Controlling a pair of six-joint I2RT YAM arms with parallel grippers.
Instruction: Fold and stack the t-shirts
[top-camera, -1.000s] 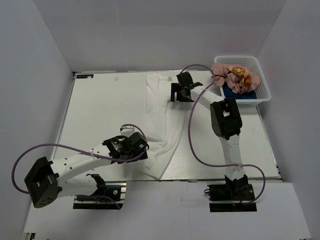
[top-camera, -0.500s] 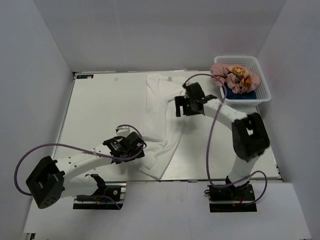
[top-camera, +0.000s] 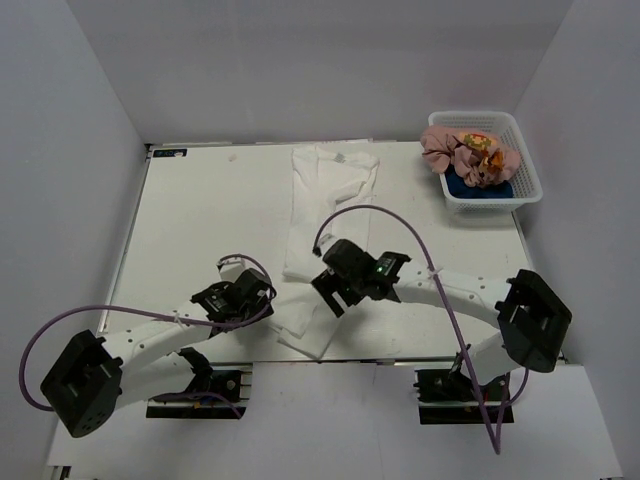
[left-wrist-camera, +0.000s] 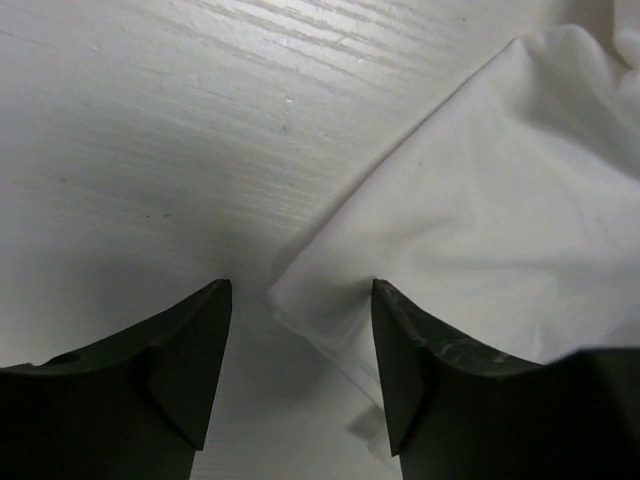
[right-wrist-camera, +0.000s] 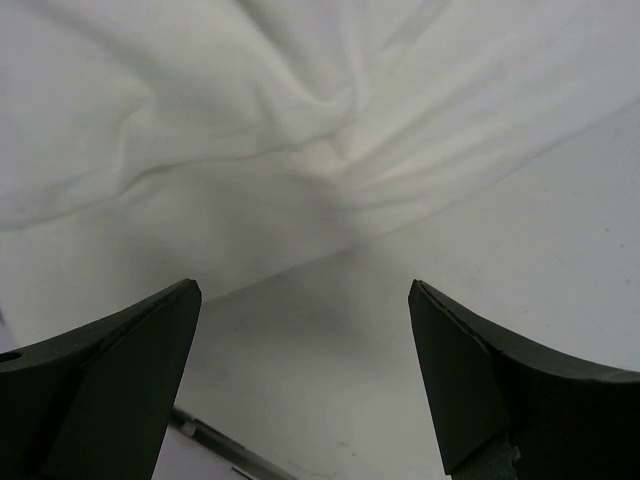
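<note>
The white t-shirt (top-camera: 325, 215) lies stretched out lengthwise in the middle of the table, with its near end by the front edge. My left gripper (top-camera: 262, 300) is open and low over the table. In the left wrist view (left-wrist-camera: 300, 290) a corner of the white t-shirt (left-wrist-camera: 480, 200) lies between the open fingers. My right gripper (top-camera: 332, 290) is open and empty over the shirt's near part. In the right wrist view (right-wrist-camera: 303, 290) the rumpled white cloth (right-wrist-camera: 300, 120) lies just beyond the fingertips. The pink t-shirt (top-camera: 470, 152) and the navy t-shirt (top-camera: 480, 188) lie in the basket.
A white mesh basket (top-camera: 528, 170) stands at the far right corner of the table. The table's front edge (right-wrist-camera: 200, 435) shows close under my right gripper. White walls enclose the table on the left, back and right.
My right arm has swung from the shirt's far end down to its near part by the front edge. My left gripper has drawn back a little to the left.
</note>
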